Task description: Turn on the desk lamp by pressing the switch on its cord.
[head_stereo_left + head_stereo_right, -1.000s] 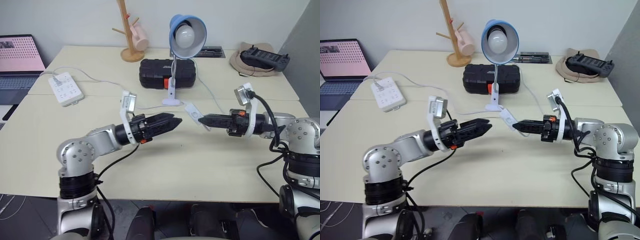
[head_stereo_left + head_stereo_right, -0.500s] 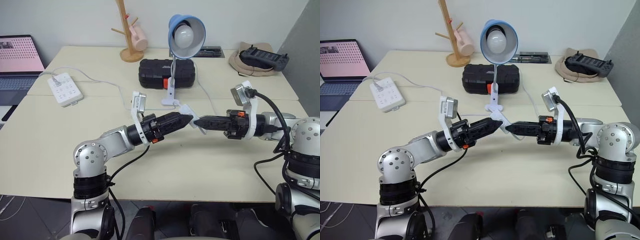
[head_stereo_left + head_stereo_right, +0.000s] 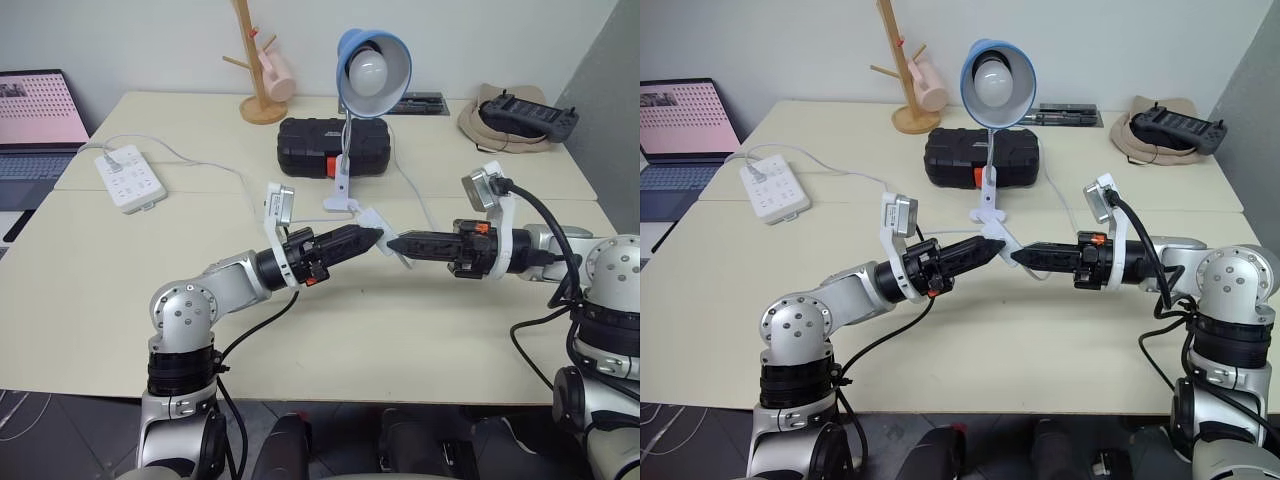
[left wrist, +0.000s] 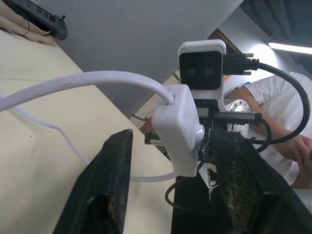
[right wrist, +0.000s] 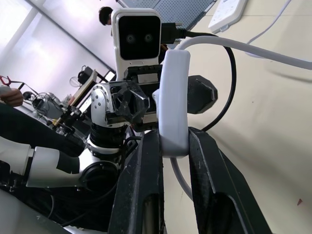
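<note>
The switch (image 3: 372,220) is held up well above the table (image 3: 420,320), in front of the desk lamp (image 3: 372,62). It is pinched at one end by the right end effector (image 3: 392,243). The left end effector (image 3: 374,236) is set around the other end, its fingers (image 4: 109,190) spread with the switch between them. The pressing step looks to be in hand. Next, a squeeze on the button is called for. The switch is a small, smooth, white plastic block. The cord (image 4: 87,80) is thin and bendy.

Even bright indoor light, soft shadows; wrist views blurred up close.
</note>
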You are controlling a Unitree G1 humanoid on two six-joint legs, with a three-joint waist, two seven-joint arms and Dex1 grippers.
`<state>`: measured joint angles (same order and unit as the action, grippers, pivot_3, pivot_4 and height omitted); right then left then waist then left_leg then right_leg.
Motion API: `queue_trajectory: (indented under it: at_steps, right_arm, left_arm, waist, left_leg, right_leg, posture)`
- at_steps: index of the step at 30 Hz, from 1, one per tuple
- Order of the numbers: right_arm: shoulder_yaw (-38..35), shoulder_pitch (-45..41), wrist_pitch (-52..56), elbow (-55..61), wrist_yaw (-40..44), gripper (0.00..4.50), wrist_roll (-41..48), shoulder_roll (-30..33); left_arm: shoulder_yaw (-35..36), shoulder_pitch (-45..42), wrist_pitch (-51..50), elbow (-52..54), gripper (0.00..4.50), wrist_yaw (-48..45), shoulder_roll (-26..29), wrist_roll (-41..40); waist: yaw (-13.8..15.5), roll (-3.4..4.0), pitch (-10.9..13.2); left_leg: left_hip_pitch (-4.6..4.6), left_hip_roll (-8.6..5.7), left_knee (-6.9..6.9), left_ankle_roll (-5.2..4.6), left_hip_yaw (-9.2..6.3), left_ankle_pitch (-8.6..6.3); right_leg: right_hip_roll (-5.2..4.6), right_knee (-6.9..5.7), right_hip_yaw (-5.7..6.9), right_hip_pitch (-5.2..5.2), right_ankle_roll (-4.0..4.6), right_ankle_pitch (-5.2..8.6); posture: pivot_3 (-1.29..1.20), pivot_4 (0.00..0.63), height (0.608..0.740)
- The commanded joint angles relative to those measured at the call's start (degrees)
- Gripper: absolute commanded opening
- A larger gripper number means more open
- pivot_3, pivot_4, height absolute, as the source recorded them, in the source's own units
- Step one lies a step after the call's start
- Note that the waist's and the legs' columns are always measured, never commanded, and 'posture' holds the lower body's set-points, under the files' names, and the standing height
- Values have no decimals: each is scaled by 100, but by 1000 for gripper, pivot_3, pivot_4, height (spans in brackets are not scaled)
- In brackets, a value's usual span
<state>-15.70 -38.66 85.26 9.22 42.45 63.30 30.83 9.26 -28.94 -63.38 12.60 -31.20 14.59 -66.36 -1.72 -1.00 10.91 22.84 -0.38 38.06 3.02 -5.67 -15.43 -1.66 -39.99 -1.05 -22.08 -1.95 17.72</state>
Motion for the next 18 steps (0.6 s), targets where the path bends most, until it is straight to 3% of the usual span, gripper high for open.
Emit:
queue_trajectory:
  at_steps: [1, 5, 8, 18]
  right_arm:
    - [-109, 41, -142, 117, 2, 368, 181, 95]
    - [-87, 78, -185, 133, -24, 368, 230, 122]
    - [-77, 105, -207, 148, -34, 368, 264, 154]
    - [-13, 114, -280, 141, -45, 368, 294, 202]
  left_arm:
    - [18, -114, 98, 22, 1554, -92, 53, -127]
    - [8, -131, 113, 11, 766, -119, 54, -134]
    - [9, -141, 125, -1, 493, -128, 74, -153]
    - [-69, -173, 178, -27, 456, 11, 96, 14]
  waist:
    - [0, 0, 0]
    - [1, 0, 0]
    - [1, 0, 0]
    - [2, 0, 0]
  left_leg:
    - [0, 0, 0, 0, 0, 0]
    - [0, 0, -1, 0, 0, 0]
    - [0, -1, -1, 0, 1, 0]
    - [0, 0, -2, 0, -1, 0]
  right_leg:
    - [0, 0, 0, 0, 0, 0]
    - [0, 0, 0, 0, 0, 0]
    - [1, 1, -1, 0, 0, 0]
    - [1, 2, 0, 0, 0, 0]
  posture:
    - [0, 150, 740]
    - [0, 150, 740]
    - [0, 150, 740]
    - [0, 150, 740]
